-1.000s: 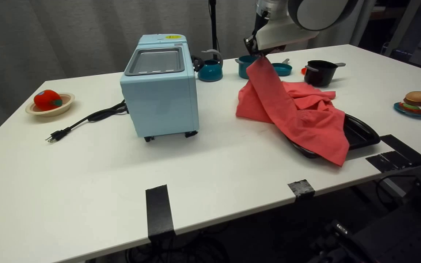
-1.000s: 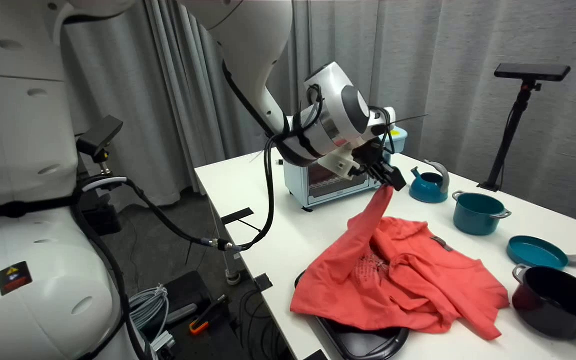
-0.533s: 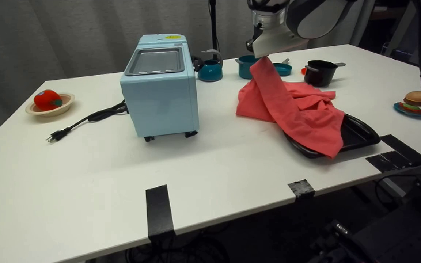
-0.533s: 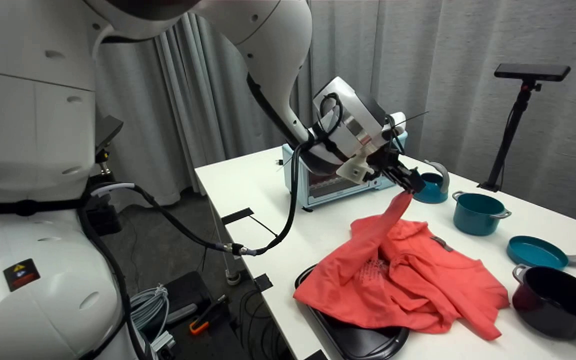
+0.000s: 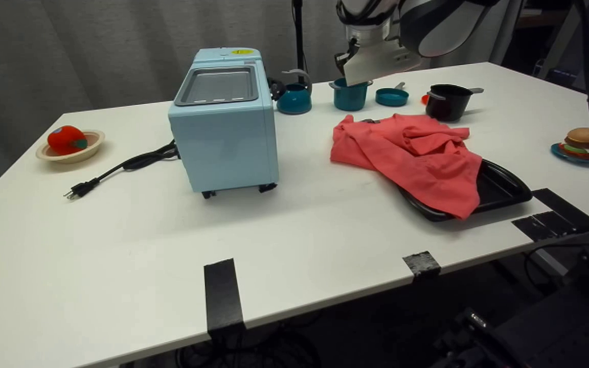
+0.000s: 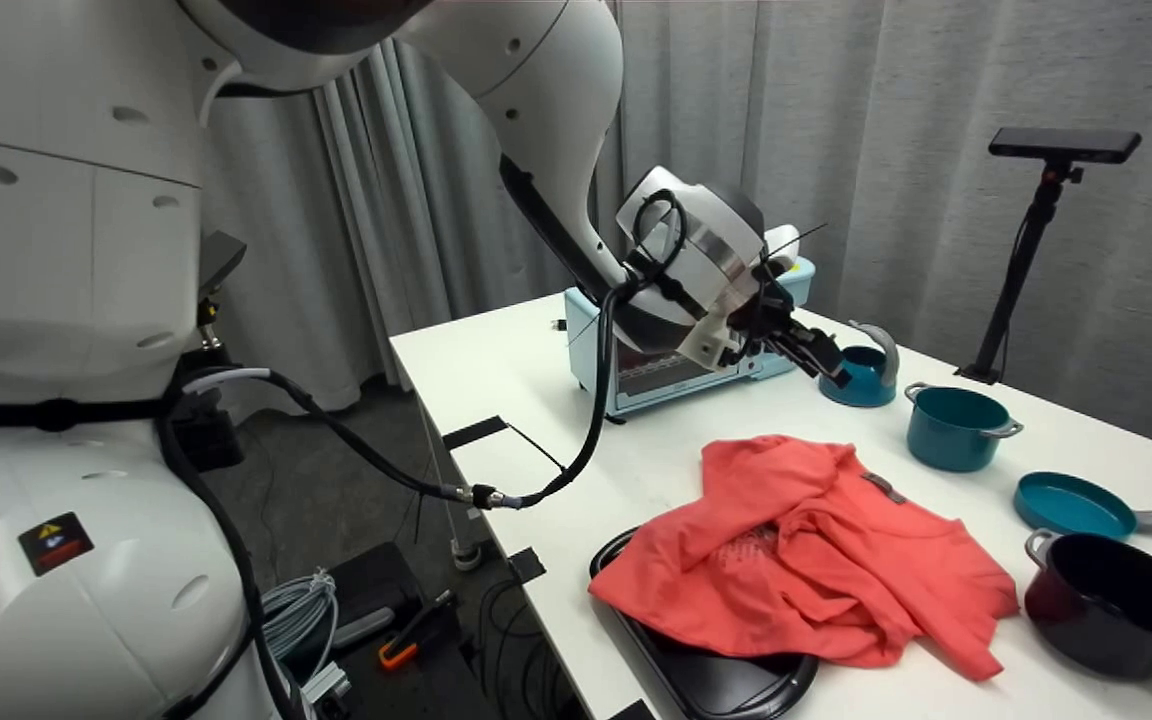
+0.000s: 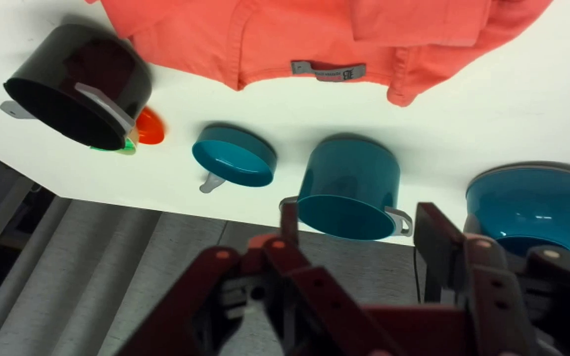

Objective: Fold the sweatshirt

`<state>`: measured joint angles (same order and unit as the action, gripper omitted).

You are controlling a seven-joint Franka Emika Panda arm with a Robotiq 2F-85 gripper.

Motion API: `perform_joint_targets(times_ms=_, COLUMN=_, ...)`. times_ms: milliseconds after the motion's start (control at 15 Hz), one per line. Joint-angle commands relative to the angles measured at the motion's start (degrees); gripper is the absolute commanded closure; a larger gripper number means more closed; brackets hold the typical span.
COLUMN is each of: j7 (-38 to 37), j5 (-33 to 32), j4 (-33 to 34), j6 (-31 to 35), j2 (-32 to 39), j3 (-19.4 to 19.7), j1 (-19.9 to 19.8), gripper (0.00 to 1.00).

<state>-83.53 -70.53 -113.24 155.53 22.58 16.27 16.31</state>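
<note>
Robotiq gripper [image 7: 357,217] and coral-red sweatshirt [image 6: 801,555] have just parted: a second ago a strip of the garment, probably a sleeve, hung pinched in the jaws; now it lies dropped across the body, its end on the side facing the toaster oven [image 5: 223,140]. That suggests one fold laid and let go, with more likely needed, as the cloth is rumpled. The fingers [image 7: 289,223] stand well apart, perhaps short of full spread, holding nothing and apparently touching nothing.

Left to right in an exterior view: well left of the toaster oven, a cream bowl [image 5: 94,147] holds a red tomato-like toy [image 5: 66,140]; nearer the toaster oven trails a black power cord [image 5: 140,161]. Right of the toaster oven come a teal kettle [image 5: 294,100], a teal two-handled pot [image 5: 350,97] and the gripper, hanging above the white table [image 5: 120,245]. Also right of the toaster oven, the sweatshirt lies bunched, partly over a black baking tray [image 5: 501,189], which sits farther right; that uneven support might make a neat next layer awkward.
</note>
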Motion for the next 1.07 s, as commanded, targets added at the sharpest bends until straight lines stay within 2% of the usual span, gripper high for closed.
perform_joint_targets(times_ms=0, j7=4.3, j5=4.5, j4=-7.4, j6=0.2, j2=-5.7, j3=-1.9, j1=-0.5, gripper=0.06)
perform_joint_targets(times_ms=67, j7=7.0, j5=7.0, j4=-10.2, j6=-0.1, j2=-7.5, j3=-2.9, j1=-0.8, gripper=0.01)
perform_joint_targets(times_ms=400, j7=19.6, j5=18.8, j4=-23.6, j6=-1.8, j2=-16.8, j3=-5.9, j1=-1.2, gripper=0.00)
perform_joint_targets(times_ms=467, j7=21.8, j5=20.5, j4=-25.8, j6=-3.3, j2=-19.0, j3=-10.1, j1=-4.6, gripper=0.00)
perform_joint_targets(times_ms=600, j7=26.9, j5=25.4, j4=-29.8, j6=-4.6, j2=-22.1, j3=-12.2, j1=-5.8, gripper=0.00)
perform_joint_targets(times_ms=933, j7=37.4, j5=35.2, j4=-35.6, j6=-4.7, j2=-25.0, j3=-15.9, j1=-8.2, gripper=0.00)
perform_joint_targets(times_ms=1000, j7=37.9, j5=35.4, j4=-36.0, j6=-4.6, j2=-24.7, j3=-16.2, j1=-8.6, gripper=0.00)
